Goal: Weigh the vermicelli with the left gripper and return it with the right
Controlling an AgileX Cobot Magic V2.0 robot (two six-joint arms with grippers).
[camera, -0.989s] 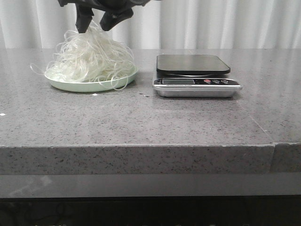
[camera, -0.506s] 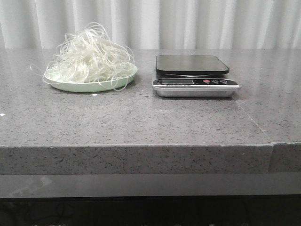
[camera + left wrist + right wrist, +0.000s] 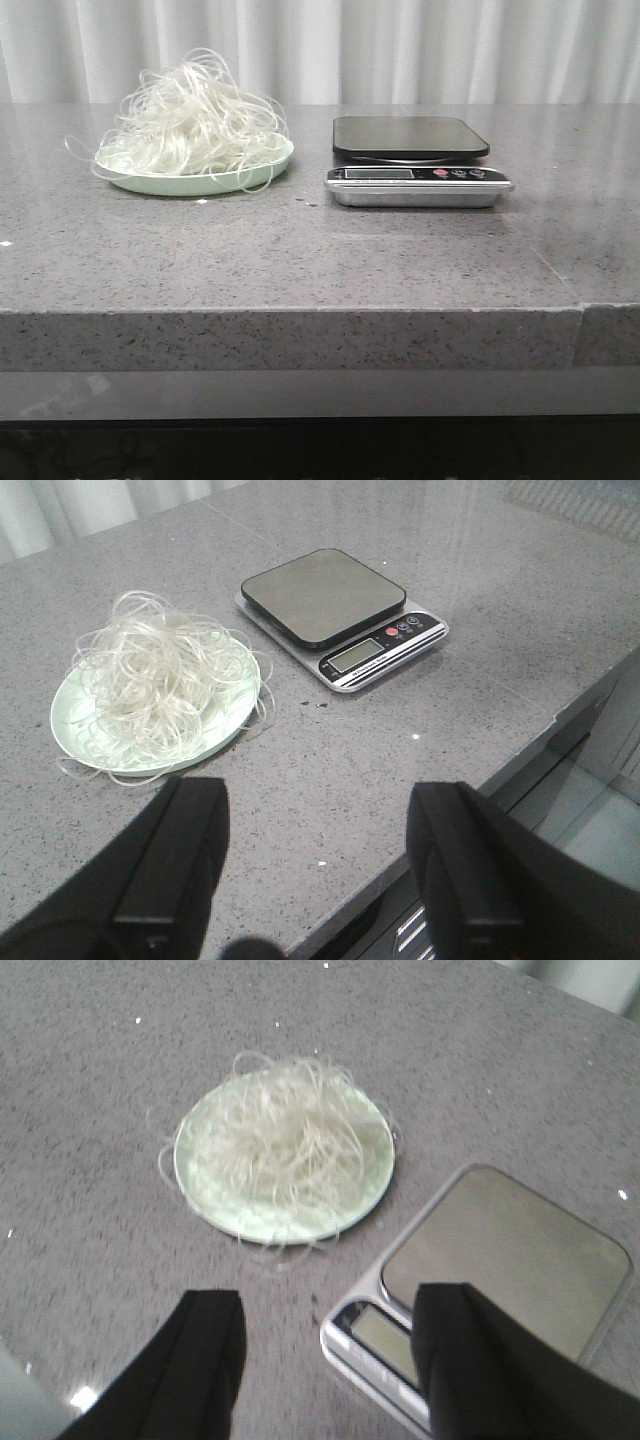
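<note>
The vermicelli [image 3: 193,125], a fluffy tangle of thin white strands, lies on a pale green plate [image 3: 150,183] at the table's back left. It also shows in the left wrist view [image 3: 155,685] and the right wrist view [image 3: 285,1140]. A kitchen scale [image 3: 412,160] with a bare black platform stands right of the plate. Neither gripper shows in the front view. My left gripper [image 3: 315,820] is open and empty, high above the table's front edge. My right gripper [image 3: 330,1335] is open and empty, high above the table between plate and scale [image 3: 510,1280].
Grey speckled stone tabletop [image 3: 300,250] with a seam at the right. White curtain [image 3: 400,50] behind. The table's front edge [image 3: 520,750] drops to a dark gap below.
A black gripper was at the top of the vermicelli one second ago; it has lifted out of the front view. The vermicelli stays on the plate.
</note>
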